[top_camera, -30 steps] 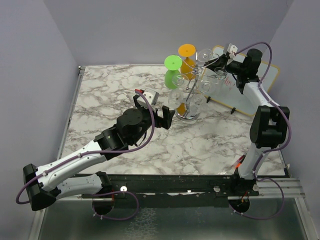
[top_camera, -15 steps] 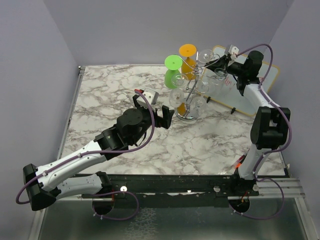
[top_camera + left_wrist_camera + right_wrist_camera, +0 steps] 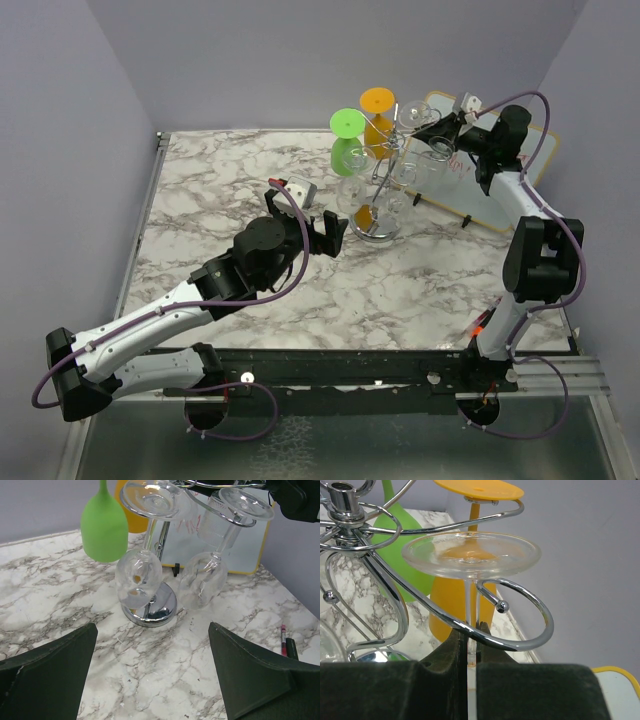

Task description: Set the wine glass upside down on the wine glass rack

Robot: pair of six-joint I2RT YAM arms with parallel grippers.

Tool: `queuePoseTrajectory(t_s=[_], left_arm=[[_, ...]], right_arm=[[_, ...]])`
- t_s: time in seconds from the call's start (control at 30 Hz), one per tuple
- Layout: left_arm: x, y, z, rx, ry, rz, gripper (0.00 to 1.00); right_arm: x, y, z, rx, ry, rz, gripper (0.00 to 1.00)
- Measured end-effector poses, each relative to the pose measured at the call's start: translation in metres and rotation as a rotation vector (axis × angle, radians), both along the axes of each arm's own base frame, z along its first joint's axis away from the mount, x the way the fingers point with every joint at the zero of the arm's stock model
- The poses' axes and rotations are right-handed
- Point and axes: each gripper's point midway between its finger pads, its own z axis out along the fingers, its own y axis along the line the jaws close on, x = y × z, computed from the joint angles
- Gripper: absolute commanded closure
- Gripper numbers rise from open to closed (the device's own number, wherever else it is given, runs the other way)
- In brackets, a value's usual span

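Right fingers point(image 3: 446, 656) pinching wine glass point(image 3: 470, 554) stem inside rack point(image 3: 342, 502) curl, orange glass point(image 3: 480, 489) behind, left fingers point(image 3: 47, 680) spread

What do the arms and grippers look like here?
The left arm and right arm have white links, bulky black joints and looping purple cables. The left gripper and right gripper are black; their fingers are broad, dark felt-like pads.

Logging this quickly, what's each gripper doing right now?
Left gripper: open, holding nothing.
Right gripper: shut on the clear wine glass stem.
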Motion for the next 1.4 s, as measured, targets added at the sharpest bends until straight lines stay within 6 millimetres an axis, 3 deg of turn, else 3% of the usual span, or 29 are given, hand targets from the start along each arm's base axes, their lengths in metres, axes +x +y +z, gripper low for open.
queuePoseTrajectory(t_s=[0.67, 1.0, 1.4], left_arm=[[0.000, 0.000, 0.000, 0.001, 0.001, 0.002, 0.06], [0.000, 0.001, -0.003, 0.012, 0.008, 0.002, 0.07], [-0.001, 0.002, -0.005, 0.016, 0.014, 0.003, 0.06]], right_arm=[[-0.016, -0.018, 0.004, 0.068, -0.002, -0.015, 0.99], [-0.006, -0.029, 0.022, 0.168, 0.012, -0.113, 0.99], [0.008, -0.034, 0.016, 0.190, 0.094, -0.157, 0.96]])
